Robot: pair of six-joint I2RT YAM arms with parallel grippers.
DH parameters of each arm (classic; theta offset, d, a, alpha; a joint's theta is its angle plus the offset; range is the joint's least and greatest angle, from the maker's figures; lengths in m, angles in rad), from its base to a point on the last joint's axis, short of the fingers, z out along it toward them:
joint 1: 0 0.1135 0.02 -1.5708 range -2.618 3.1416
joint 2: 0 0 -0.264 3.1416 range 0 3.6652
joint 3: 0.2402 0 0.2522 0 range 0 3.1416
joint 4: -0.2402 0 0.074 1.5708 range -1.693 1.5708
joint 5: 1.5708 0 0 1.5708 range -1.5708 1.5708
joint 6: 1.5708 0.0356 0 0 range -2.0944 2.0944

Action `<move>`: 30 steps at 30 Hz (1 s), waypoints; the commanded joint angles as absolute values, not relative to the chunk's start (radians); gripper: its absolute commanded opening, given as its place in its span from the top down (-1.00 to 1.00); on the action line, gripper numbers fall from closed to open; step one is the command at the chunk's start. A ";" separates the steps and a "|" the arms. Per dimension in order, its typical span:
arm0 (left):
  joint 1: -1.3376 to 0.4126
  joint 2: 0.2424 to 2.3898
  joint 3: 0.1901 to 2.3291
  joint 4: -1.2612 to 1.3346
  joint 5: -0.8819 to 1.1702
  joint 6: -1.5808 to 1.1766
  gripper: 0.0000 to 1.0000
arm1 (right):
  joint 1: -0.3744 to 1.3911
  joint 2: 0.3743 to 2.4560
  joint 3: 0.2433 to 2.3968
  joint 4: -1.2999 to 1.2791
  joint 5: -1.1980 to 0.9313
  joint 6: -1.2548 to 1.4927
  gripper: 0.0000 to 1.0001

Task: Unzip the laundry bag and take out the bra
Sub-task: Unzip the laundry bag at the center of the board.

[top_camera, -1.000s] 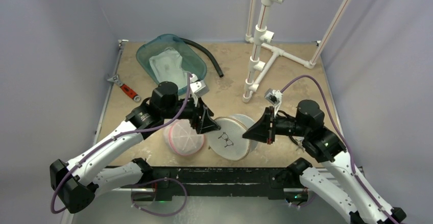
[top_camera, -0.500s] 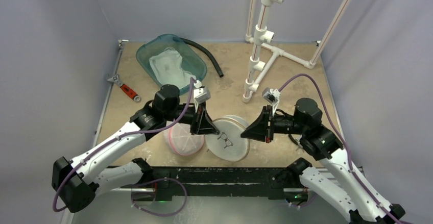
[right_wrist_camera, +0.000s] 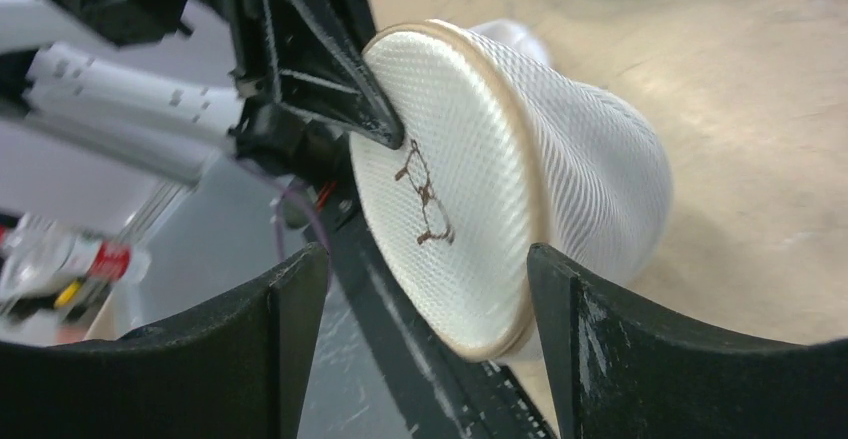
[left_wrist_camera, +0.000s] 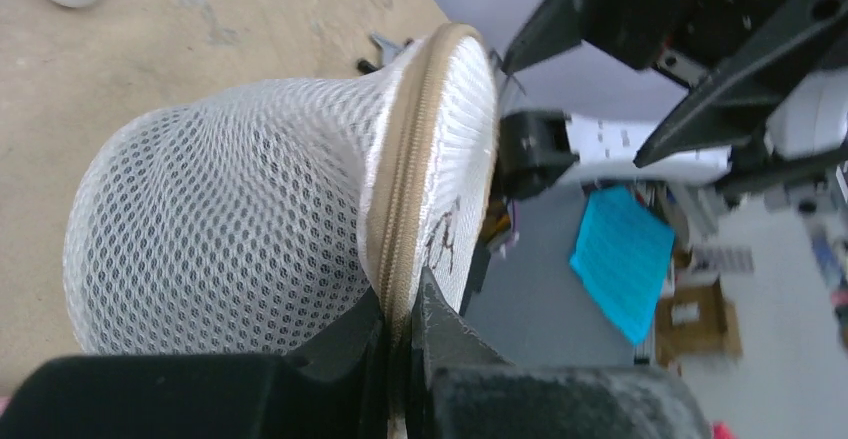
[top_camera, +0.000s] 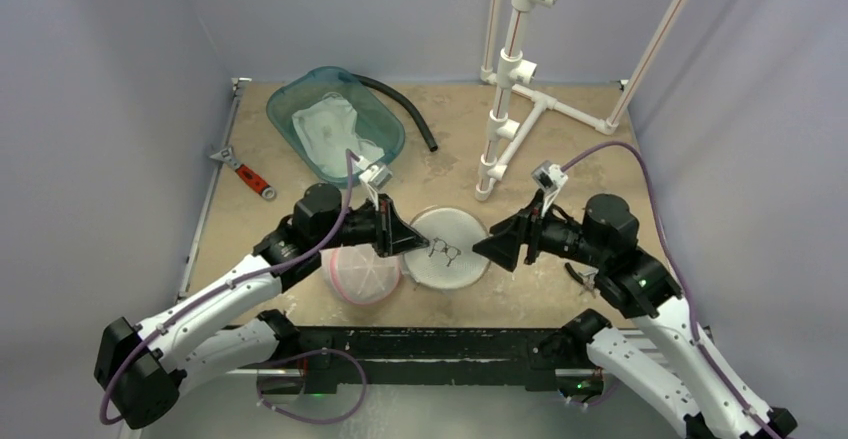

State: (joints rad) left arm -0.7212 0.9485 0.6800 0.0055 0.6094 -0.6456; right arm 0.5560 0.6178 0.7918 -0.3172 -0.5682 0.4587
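Observation:
The laundry bag (top_camera: 447, 251) is a round white mesh pouch with a tan zipper band (left_wrist_camera: 407, 184) around its rim and a small brown glasses mark on its flat face (right_wrist_camera: 425, 194). It hangs off the table, tilted on edge between the two arms. My left gripper (top_camera: 424, 246) (left_wrist_camera: 405, 311) is shut on the zipper band at the bag's left edge. My right gripper (top_camera: 479, 249) (right_wrist_camera: 425, 251) stands open, its fingers on either side of the bag's rim without touching it. The bra is hidden.
A pink-trimmed mesh dome (top_camera: 360, 272) lies under the left arm. At the back left a teal tub (top_camera: 383, 124) holds white cloth, with a black hose (top_camera: 402, 109) beside it. A white pipe stand (top_camera: 508, 89) rises at the back right. A red-handled wrench (top_camera: 245, 172) lies far left.
My left gripper has shut on the bag's zipper band. My right gripper has opened and let go of the bag. The bag has moved away from the near edge.

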 commanded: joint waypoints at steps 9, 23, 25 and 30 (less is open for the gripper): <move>-0.729 0.765 0.375 0.508 0.035 -1.260 1.00 | 0.558 0.345 0.648 -0.206 -0.263 0.723 -0.39; -0.911 0.886 0.361 0.720 -0.220 -1.278 1.00 | 0.559 0.383 0.422 0.133 -0.289 1.024 -0.38; -0.924 0.923 0.348 0.759 -0.254 -1.271 1.00 | 0.558 0.390 0.391 0.163 -0.268 1.063 -0.36; -0.962 1.024 0.282 0.871 -0.317 -1.283 1.00 | 0.558 0.419 0.313 0.187 -0.208 1.104 -0.31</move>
State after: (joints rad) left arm -0.9363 0.9707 0.3218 0.6819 -0.2298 -1.2800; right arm 0.5560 0.3962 0.3653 0.1017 -0.2687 1.0328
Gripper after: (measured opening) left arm 0.042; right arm 0.668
